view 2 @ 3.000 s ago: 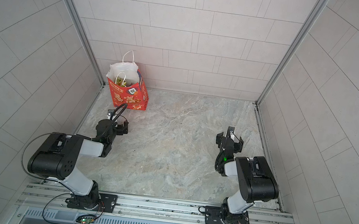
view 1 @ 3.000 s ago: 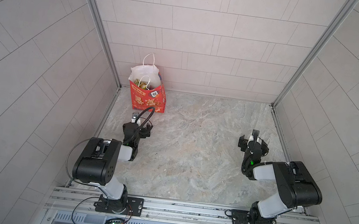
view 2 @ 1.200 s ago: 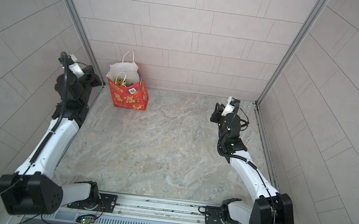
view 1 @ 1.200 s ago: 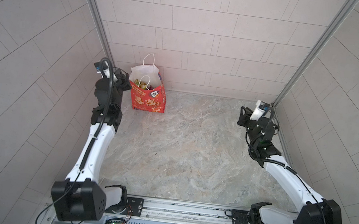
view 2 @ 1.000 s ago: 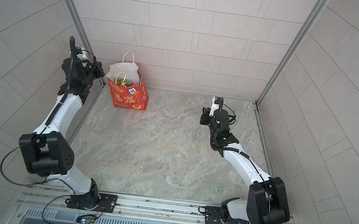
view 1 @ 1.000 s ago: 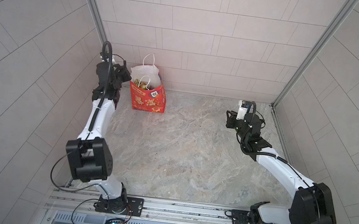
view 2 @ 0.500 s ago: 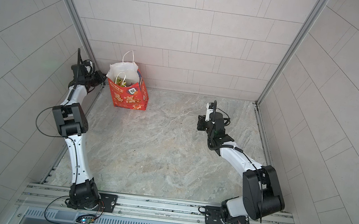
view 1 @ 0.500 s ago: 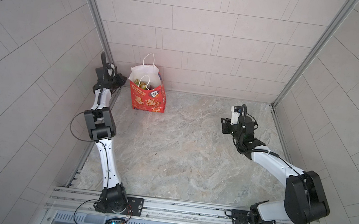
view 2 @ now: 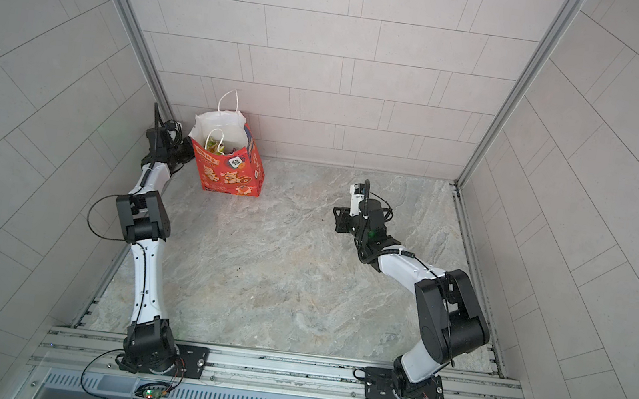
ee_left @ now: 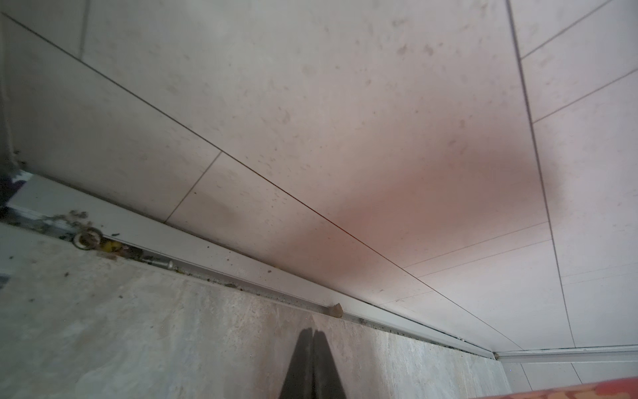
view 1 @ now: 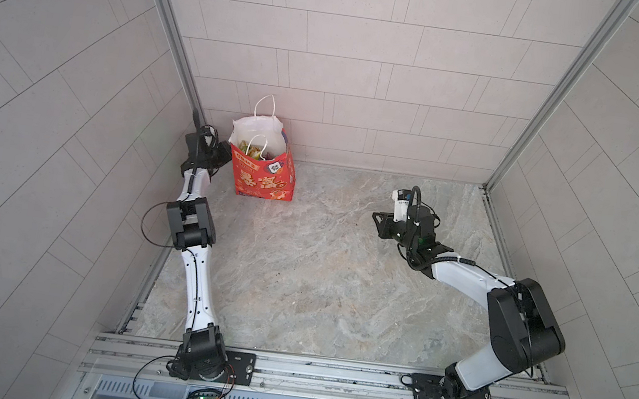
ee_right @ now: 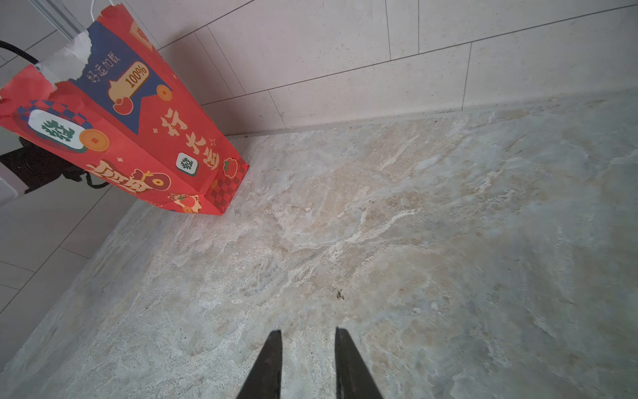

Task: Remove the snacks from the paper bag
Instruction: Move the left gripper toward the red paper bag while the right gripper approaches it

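Left tool (ee_left: pixel 312 349): fingers pressed flat together, nothing between them. It sits low, just beside the paper bag (view 1: pixel 266 177), between the bag and the side wall (view 1: pixel 69 113). Whether it touches the bag, cannot tell.

Right tool (ee_right: pixel 308 331): narrow gap between the fingers, empty, over bare table and well apart from the bag, pointed towards it.

Table (view 1: pixel 300 269): grey-beige marbled top, bare apart from the bag. Pale tiled walls on three sides. The bag stands upright at the back wall, near the corner, mouth open, white inside, cord handles up.

Snacks (view 1: pixel 255 152): all inside the bag, seen in both top views as a yellow-green and orange jumble (view 2: pixel 217 147). Count and print not readable.

Left tool tips are hidden in both top views behind the bag's edge and the wrist. In the left wrist view the bag is cut to a red sliver (ee_left: pixel 569 390). Small debris lies in the channel at the wall's foot (ee_left: pixel 88 238), too blurred to name.

Three seconds back both arms were folded away from the bag, near their bases; now both reach out. The bag has not moved.
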You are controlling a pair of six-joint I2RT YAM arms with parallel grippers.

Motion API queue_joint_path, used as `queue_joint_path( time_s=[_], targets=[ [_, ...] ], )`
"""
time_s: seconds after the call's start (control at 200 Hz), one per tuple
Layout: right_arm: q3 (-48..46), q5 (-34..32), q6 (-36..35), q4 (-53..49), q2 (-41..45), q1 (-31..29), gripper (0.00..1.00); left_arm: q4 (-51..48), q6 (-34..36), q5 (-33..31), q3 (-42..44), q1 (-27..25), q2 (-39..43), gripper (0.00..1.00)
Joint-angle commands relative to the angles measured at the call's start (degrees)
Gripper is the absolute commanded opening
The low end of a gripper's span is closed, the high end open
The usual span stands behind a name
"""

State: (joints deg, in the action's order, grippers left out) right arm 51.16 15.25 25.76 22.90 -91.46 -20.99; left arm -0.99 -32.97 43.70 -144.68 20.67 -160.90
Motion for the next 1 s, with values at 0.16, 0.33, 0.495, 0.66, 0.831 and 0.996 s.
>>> queue_joint_path(
  time_s=[0.16,0.33,0.495,0.66,0.831,0.996],
  targets=[
    [1.0,0.7,1.1,5.1,0.2,0.5,0.27,3.0,-0.8,3.1,-2.5,-3.1,-2.7,0.00],
    [1.3,0.9,1.7,6.2,0.1,2.1,0.28,3.2,0.7,6.1,-1.1,-4.6,-1.5,0.00],
    [2.2,0.8,3.1,9.5,-0.9,3.5,0.29,2.3,4.7,9.0,3.5,-7.1,2.1,0.00],
    [4.0,-3.8,3.8,8.0,-0.7,4.1,0.47,3.4,7.2,10.8,12.3,-9.6,7.6,0.00],
    [7.3,-7.1,-2.6,-2.0,0.7,3.8,0.99,10.9,7.3,8.8,27.2,-12.5,16.4,0.00],
    [-0.8,-20.4,11.1,5.0,4.7,6.0,0.99,19.5,6.0,5.3,41.6,-16.4,24.0,0.00]
  ],
)
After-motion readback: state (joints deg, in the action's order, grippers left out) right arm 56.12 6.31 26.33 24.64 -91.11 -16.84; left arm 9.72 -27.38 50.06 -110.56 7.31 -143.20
